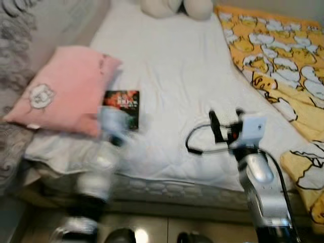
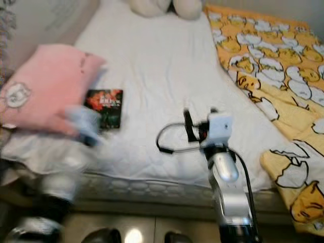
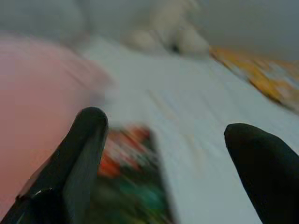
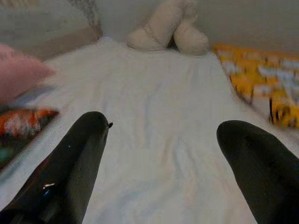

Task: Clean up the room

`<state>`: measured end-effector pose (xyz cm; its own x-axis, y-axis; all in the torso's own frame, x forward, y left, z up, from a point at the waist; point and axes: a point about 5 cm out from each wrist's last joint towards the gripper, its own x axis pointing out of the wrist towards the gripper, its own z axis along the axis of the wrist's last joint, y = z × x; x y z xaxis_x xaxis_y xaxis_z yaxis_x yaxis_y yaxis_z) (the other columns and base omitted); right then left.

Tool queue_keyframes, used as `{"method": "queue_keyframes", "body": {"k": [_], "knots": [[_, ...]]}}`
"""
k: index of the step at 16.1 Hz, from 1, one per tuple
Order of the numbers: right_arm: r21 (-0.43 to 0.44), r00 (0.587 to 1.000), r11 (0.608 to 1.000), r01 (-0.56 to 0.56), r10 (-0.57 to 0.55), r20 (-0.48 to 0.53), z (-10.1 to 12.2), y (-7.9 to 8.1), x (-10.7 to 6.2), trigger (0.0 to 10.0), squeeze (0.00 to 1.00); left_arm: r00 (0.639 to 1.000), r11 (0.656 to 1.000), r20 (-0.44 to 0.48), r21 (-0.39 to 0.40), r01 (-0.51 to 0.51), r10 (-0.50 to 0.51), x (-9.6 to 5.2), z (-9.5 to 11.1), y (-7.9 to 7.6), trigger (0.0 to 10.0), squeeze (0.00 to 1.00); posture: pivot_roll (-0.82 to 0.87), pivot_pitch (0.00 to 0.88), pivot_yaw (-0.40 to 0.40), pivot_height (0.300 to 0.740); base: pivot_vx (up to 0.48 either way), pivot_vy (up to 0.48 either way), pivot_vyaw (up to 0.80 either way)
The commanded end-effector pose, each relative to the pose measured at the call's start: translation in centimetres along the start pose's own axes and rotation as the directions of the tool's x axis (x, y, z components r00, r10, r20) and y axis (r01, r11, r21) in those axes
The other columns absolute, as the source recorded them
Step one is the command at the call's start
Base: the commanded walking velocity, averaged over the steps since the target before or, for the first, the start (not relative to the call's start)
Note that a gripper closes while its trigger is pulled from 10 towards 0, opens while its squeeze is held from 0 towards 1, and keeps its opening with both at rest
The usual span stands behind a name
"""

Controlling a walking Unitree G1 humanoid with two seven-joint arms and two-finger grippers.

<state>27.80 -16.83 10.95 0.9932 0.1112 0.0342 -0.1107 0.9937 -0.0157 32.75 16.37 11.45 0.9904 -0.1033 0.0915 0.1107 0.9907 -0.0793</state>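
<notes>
A dark book [image 1: 121, 107] with a red and green cover lies flat on the white bed sheet [image 1: 167, 66], beside a pink pillow [image 1: 61, 88]. My left gripper [image 1: 115, 129] is motion-blurred just in front of the book, at the pillow's near corner. In the left wrist view its fingers [image 3: 84, 140] stand apart with the book [image 3: 131, 186] low between them, so it is open. My right gripper [image 1: 225, 121] hovers open over the bare sheet nearer the bed's front edge, with nothing between its fingers [image 4: 79, 154].
A yellow blanket [image 1: 283, 66] with a duck print covers the bed's right side. A cream plush toy [image 1: 174, 7] sits at the head. Pale fabric [image 1: 12, 35] with a grey print lies left of the pillow. The mattress edge [image 1: 167, 190] runs just before me.
</notes>
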Motion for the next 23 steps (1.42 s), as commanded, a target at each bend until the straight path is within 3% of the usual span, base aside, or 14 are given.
{"method": "queue_keyframes", "body": {"k": [1,2,3,5,7,9,10,13,21,23], "knots": [[0.011,1.000,1.000,0.008,-0.008,0.000,0.1,-0.3,0.2,10.0,0.00,0.999,0.999,-0.015,-0.023,0.037,-0.038,-0.1,-0.6,-1.9,10.0,0.00,-0.04,0.000,-0.033,0.740,0.000,0.000,0.00],[0.013,1.000,1.000,0.009,-0.009,0.003,0.2,-0.3,0.2,10.0,0.00,1.000,0.999,-0.012,-0.021,0.028,-0.028,-0.3,-0.5,-1.9,10.0,0.00,-0.04,0.000,-0.033,0.740,0.000,0.000,0.00],[0.019,1.000,1.000,0.020,-0.020,0.017,0.1,-0.5,0.2,10.0,0.00,1.000,0.999,-0.014,-0.045,0.010,-0.011,-1.5,0.3,-2.0,10.0,0.00,-0.04,0.000,-0.034,0.740,0.000,0.000,0.00],[0.039,0.997,0.996,0.077,-0.078,0.005,-0.4,-1.5,-1.0,10.0,0.00,0.997,0.996,0.025,0.049,-0.076,0.075,-3.0,1.2,-1.0,10.0,0.00,-0.05,0.000,-0.033,0.740,0.000,0.000,0.00],[0.086,0.990,0.987,0.137,-0.138,-0.005,-1.0,-2.6,-2.0,10.0,0.00,0.989,0.977,0.023,0.156,-0.145,0.144,-4.1,0.9,0.0,10.0,0.00,-0.05,0.000,-0.029,0.740,0.000,0.000,0.00],[0.091,0.985,0.981,0.170,-0.172,0.007,-1.5,-3.3,-2.6,10.0,0.00,0.981,0.972,-0.050,0.156,-0.178,0.187,-5.8,-0.3,0.8,10.0,0.00,-0.05,0.000,-0.027,0.740,0.000,0.000,0.00],[0.096,0.984,0.980,0.175,-0.177,0.014,-1.4,-3.4,-2.6,10.0,0.00,0.980,0.971,-0.059,0.157,-0.181,0.192,-6.0,-0.3,0.8,10.0,0.00,-0.05,0.000,-0.027,0.740,0.000,0.000,0.00],[0.073,0.985,0.983,0.167,-0.169,0.029,-0.9,-3.2,-2.3,10.0,0.00,0.991,0.979,-0.022,0.162,-0.123,0.128,-5.0,0.6,0.0,10.0,0.00,-0.05,0.000,-0.025,0.740,0.000,0.000,0.00],[0.060,0.989,0.987,0.148,-0.149,0.015,-1.1,-2.6,-1.6,10.0,0.00,0.994,0.986,-0.050,0.143,-0.085,0.094,-3.9,0.6,-0.7,10.0,0.00,-0.06,0.000,-0.014,0.740,-0.111,0.000,0.00],[0.064,0.988,0.986,0.153,-0.153,0.000,-1.5,-2.6,-1.6,10.0,0.00,0.995,0.989,-0.071,0.134,-0.063,0.073,-2.9,0.4,-0.8,10.0,0.00,-0.07,0.000,-0.011,0.740,0.000,0.000,0.00]]}}
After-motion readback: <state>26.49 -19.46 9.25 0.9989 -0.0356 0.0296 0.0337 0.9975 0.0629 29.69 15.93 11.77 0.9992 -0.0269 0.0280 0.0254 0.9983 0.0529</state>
